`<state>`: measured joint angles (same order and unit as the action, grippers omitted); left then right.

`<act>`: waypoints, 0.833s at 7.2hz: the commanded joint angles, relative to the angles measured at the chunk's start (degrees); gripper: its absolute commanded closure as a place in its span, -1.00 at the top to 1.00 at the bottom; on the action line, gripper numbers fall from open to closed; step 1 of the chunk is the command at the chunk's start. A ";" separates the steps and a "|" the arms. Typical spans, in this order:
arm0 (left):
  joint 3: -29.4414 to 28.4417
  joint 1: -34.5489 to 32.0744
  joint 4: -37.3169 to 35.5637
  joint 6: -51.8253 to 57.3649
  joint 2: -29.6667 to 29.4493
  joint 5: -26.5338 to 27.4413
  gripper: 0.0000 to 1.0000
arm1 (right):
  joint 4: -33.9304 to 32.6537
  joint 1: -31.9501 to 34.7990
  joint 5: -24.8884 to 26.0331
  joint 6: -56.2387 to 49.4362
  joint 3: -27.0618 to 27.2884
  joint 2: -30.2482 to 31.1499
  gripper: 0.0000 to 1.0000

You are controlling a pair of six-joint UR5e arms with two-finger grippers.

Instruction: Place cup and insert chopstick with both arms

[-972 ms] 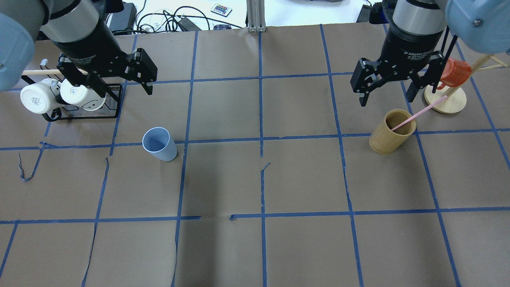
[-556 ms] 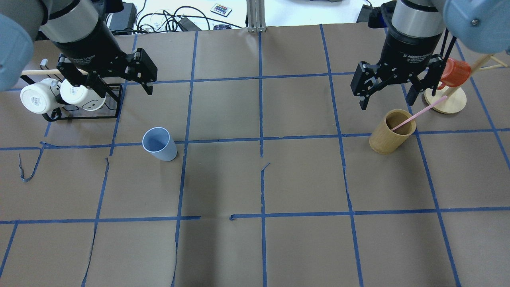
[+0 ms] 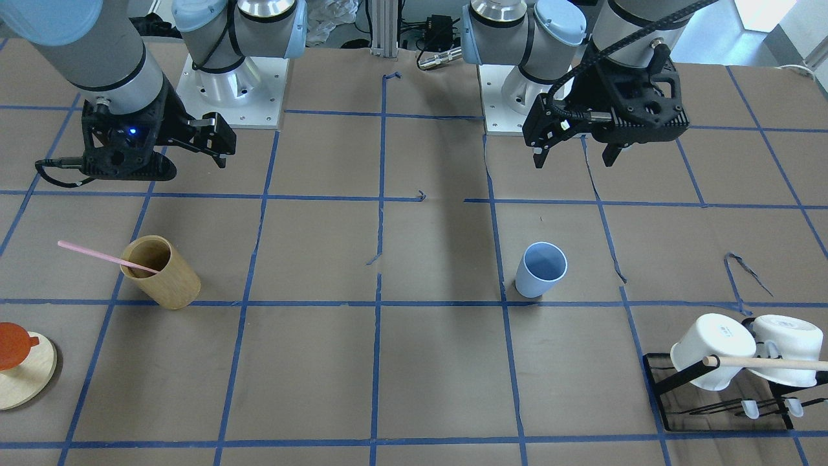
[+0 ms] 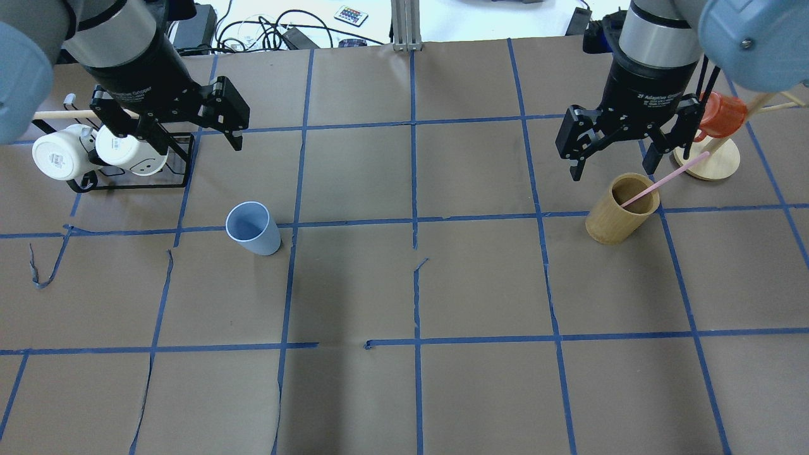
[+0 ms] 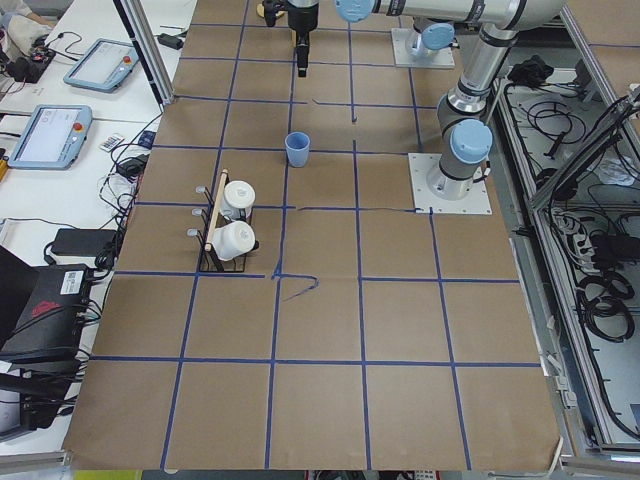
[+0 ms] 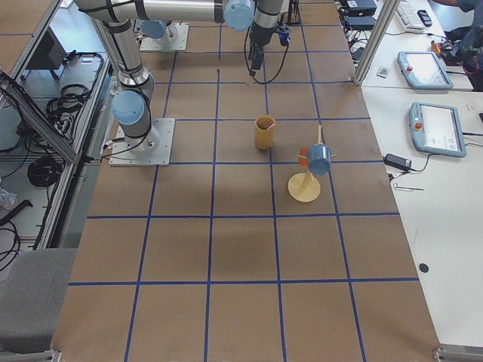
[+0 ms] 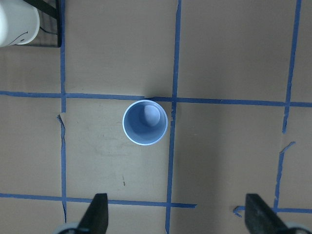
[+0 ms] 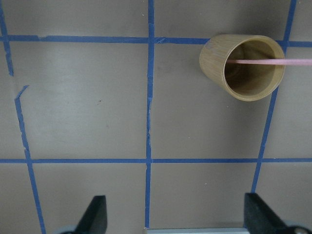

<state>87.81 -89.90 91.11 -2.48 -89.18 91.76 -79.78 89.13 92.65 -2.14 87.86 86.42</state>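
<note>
The pale-blue cup stands upright on the table left of centre; it also shows in the front view and the left wrist view. My left gripper is open and empty, above and behind the cup. The pink chopstick leans in a tan wooden cup at the right, its top pointing outward. My right gripper is open and empty, just behind the wooden cup. In the right wrist view the chopstick lies across the wooden cup's mouth.
A black rack with two white mugs and a wood dowel stands at far left, close to my left gripper. A wooden mug tree with a red mug stands behind the chopstick.
My right gripper has moved a little nearer the tan wooden cup and its chopstick. The left arm, the blue cup and the chopstick have not moved.
</note>
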 commanded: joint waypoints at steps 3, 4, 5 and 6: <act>0.08 0.08 -0.05 0.46 0.15 0.18 1.00 | 0.33 0.43 -0.97 0.03 -0.15 0.50 1.00; 0.17 0.08 -0.06 0.55 0.06 -0.17 1.00 | 0.50 0.26 -0.89 -0.06 -0.23 0.50 1.00; 0.17 0.08 -0.14 0.64 0.06 -0.17 1.00 | 0.50 0.43 -0.98 -0.06 -0.41 0.50 1.00; 0.87 0.25 -0.23 1.25 0.14 -0.17 1.00 | 0.59 0.43 -0.80 -0.49 -0.32 0.50 1.00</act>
<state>88.15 -89.76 90.98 -1.73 -89.09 91.62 -79.27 89.51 91.75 -2.29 87.55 86.92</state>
